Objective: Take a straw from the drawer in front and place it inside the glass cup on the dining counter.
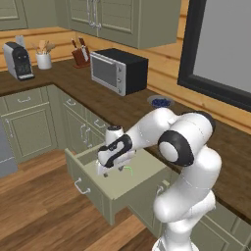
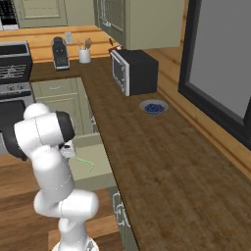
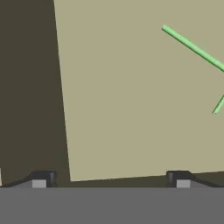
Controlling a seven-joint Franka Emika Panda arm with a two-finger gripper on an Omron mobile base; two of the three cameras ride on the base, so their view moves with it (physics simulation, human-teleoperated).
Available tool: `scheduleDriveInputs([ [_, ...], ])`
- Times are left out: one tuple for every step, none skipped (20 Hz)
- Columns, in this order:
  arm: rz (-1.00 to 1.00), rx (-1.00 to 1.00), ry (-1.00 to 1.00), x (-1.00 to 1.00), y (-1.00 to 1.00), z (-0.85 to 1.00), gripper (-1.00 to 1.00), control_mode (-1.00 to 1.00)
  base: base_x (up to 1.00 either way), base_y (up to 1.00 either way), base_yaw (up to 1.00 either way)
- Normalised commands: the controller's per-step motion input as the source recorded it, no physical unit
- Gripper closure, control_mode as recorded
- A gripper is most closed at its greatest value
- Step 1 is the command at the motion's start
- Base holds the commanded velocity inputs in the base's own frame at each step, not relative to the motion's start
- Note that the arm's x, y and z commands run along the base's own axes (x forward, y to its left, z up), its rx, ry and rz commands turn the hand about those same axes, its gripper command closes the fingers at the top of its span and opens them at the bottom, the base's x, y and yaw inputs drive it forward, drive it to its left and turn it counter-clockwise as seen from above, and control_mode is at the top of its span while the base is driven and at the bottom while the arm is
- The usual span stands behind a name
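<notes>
- Drawer [image 1: 98, 188] pulled open below the dark wood worktop [image 1: 122, 105], silver bar handle on its front.
- Gripper [image 1: 112, 170] hung over the drawer's pale floor, jaws spread wide, nothing between the fingertips [image 3: 42, 180].
- Straw [image 3: 192, 47], thin and light green, lay on the drawer floor at about 2 o'clock from the fingertips in the hand view, apart from them.
- Microwave [image 1: 119, 71] stood on the worktop, blue-filled bowl [image 2: 154, 107] near it.

The pulled-out sage-green box drawer [image 1: 120, 188] lies open from above; its pale floor is bare apart from the thin light-green straw [image 3: 192, 46] at one side. The dark wood counter [image 2: 157, 162] edge borders it.
</notes>
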Motion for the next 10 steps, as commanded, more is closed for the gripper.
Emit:
scheduleDriveInputs([
  [0.00,0.03,0.12,0.12,0.14,-0.71,-1.00,-1.00,0.00,0.00,0.00],
  [0.00,0.02,0.09,0.11,0.15,-0.68,-1.00,-1.00,0.00,0.00,0.00],
  [0.00,0.01,0.07,0.11,0.18,-0.66,-1.00,-1.00,0.00,0.00,0.00],
  [0.00,0.01,0.05,0.03,0.21,-0.64,-1.00,-1.00,0.00,0.00,0.00],
  [0.00,0.01,0.03,0.00,0.26,-0.59,-1.00,-1.00,0.00,0.00,0.00],
  [0.00,0.02,0.01,0.00,0.29,-0.51,-1.00,-1.00,0.00,0.00,0.00],
  [0.00,0.02,0.00,0.00,0.34,-0.42,-1.00,-1.00,0.00,0.00,0.00],
  [0.00,0.03,0.00,0.00,0.37,-0.34,-1.00,-1.00,0.00,0.00,0.00],
  [0.00,0.03,0.00,0.00,0.42,-0.32,-1.00,-1.00,0.00,0.00,0.00],
  [0.00,0.02,0.00,0.00,0.49,-0.29,-1.00,-1.00,0.00,0.00,0.00],
])
